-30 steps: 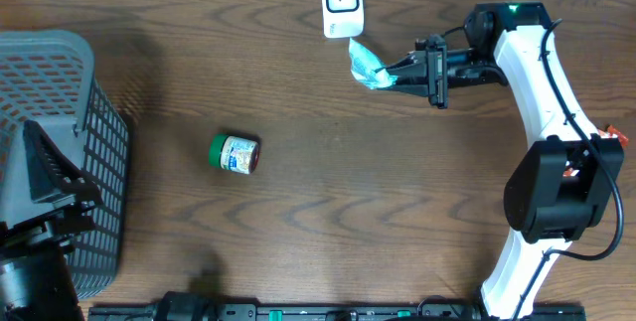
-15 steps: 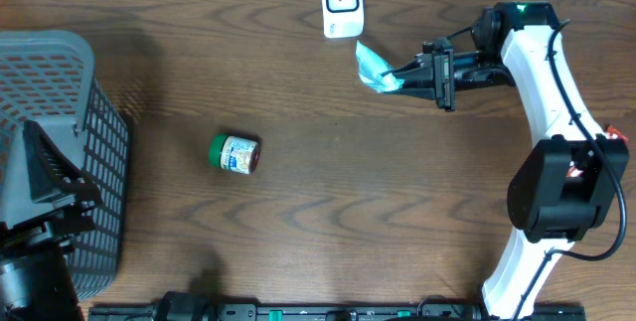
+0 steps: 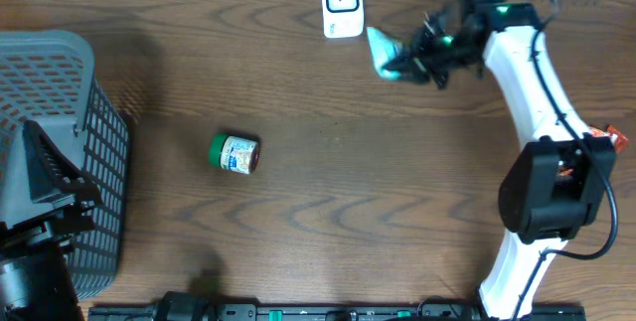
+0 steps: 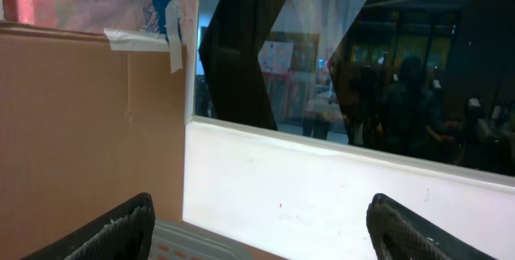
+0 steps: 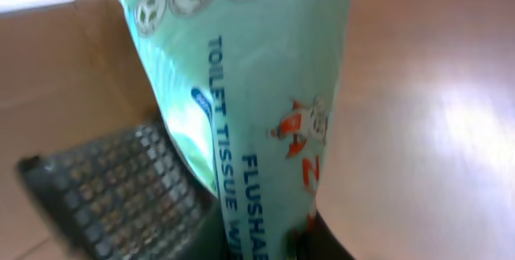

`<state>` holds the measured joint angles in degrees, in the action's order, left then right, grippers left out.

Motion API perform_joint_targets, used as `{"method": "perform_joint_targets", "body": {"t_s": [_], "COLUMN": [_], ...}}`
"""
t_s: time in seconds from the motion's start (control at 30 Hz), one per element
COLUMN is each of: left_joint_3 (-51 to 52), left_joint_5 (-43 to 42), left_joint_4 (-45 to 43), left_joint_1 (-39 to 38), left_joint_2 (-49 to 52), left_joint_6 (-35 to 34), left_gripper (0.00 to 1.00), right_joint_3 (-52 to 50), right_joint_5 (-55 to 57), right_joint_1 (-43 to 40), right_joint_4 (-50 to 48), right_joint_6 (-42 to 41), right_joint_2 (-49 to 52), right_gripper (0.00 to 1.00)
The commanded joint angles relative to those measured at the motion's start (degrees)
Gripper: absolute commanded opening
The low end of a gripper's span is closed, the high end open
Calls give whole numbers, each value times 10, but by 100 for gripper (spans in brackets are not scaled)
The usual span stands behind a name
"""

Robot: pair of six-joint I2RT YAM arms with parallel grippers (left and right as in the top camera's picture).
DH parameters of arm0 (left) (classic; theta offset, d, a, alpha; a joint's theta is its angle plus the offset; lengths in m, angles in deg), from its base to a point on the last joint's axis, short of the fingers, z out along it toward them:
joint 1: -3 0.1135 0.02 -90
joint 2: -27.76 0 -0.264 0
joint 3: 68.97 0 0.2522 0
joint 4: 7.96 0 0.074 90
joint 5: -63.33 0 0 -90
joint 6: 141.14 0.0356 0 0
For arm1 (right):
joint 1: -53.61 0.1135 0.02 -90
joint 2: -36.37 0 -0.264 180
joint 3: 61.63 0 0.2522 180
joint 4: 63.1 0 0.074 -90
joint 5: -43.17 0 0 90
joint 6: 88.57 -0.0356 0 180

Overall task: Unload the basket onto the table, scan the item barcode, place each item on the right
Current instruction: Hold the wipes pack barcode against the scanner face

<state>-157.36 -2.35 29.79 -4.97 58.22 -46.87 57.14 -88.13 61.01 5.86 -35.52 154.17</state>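
One item is in hand: a green packet (image 3: 382, 51) of flushable toilet tissue. It is held at about 1 o'clock in the overhead view, just beside the white scanner (image 3: 341, 3) and at that scanner's 4 o'clock. The right tool (image 3: 405, 58) is pinching the packet by one end. This grip appears chosen to leave the broad faces free to be turned toward the scanner window. The right wrist view shows only the printed front, and no barcode is visible in any view. Whether the code side faces the scanner cannot be confirmed.

The scanner stands at the 12 o'clock edge of the surface (image 3: 328, 212). That position presumably lets items be presented from the front.

The left tool (image 4: 259, 204) is spread and empty, aimed at a wall and a dark window. It is judged to be parked clear of the work.

A green-lidded jar (image 3: 234, 154) lies on its side toward 9 o'clock, well apart from the packet. It is probably awaiting its turn. A grey mesh basket (image 3: 99, 182) occupies the 9 o'clock edge.
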Motion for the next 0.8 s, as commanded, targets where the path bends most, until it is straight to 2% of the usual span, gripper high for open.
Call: {"method": "perform_joint_targets", "body": {"t_s": [0.0, 0.2, 0.77], "left_joint_3": [1, 1, 22], "left_joint_5": [3, 3, 3], "left_joint_4": [-4, -5, -19], "left_joint_1": [3, 3, 3], "left_joint_2": [-6, -6, -6], "left_joint_6": [-5, -5, -5], "left_gripper": [84, 85, 84], "right_joint_3": [3, 3, 3], "right_joint_5": [108, 228, 250], "right_joint_1": [33, 60, 100], "right_joint_4": [-67, -183, -402], "right_joint_6": [-45, -82, -163], "right_joint_2": [0, 6, 116], "right_gripper": [2, 2, 2]}}
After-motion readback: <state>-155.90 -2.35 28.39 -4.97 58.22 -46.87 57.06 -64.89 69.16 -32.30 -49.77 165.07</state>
